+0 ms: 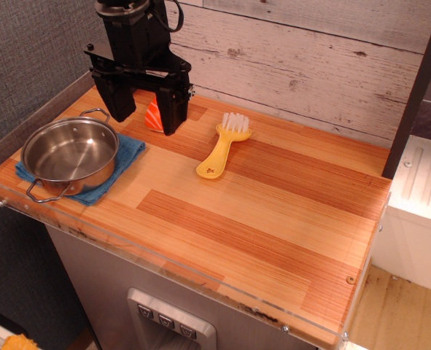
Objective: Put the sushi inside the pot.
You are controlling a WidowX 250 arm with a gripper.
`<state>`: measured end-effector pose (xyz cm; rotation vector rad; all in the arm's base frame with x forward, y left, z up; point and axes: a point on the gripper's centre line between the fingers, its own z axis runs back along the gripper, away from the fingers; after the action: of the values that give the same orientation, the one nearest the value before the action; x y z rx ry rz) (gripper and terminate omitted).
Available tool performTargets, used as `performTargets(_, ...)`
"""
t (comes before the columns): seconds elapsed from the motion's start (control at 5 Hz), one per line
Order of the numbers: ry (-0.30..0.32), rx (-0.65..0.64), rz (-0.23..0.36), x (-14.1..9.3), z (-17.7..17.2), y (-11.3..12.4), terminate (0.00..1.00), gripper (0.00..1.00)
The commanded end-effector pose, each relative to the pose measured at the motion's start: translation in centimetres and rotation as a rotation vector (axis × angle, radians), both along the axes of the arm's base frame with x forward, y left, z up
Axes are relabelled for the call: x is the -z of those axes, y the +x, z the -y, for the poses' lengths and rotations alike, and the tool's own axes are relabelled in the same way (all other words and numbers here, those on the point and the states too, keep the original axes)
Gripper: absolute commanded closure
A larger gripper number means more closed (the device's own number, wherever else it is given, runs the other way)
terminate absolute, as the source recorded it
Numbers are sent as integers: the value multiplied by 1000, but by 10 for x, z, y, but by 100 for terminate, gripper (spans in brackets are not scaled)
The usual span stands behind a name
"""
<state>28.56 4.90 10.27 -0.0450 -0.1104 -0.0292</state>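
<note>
Here the black gripper [146, 109] hangs over the far left part of the wooden table [273, 211], its two thick fingers [173, 109] pointing down with a clear gap between them, so the jaws stand apart. The sushi [154, 115], orange with pale stripes, shows in that gap, close against the inner side of the right-hand finger as seen here; whether it rests on the table or is touched by the finger cannot be told from this view.

From the sushi, the pot [70, 154] lies toward eight o'clock, near the table's left edge. It sits upright on a blue cloth [127, 157], its shiny bowl holding nothing, one wire handle at its one o'clock and the other at its seven o'clock. The sushi is outside the pot and apart from it.

Toward three o'clock from the sushi lies a yellow brush [221, 152], white bristles at the far end, handle pointing toward the near edge. A whitewashed plank wall [310, 58] stands behind the table.
</note>
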Motion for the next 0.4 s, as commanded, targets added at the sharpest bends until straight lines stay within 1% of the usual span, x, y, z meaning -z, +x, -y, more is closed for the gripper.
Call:
performTargets(0.0, 0, 0, 0, 0, 0, 0, 0, 0)
performTargets(0.2, 14, -26, 10, -1, -14, 18, 0, 0)
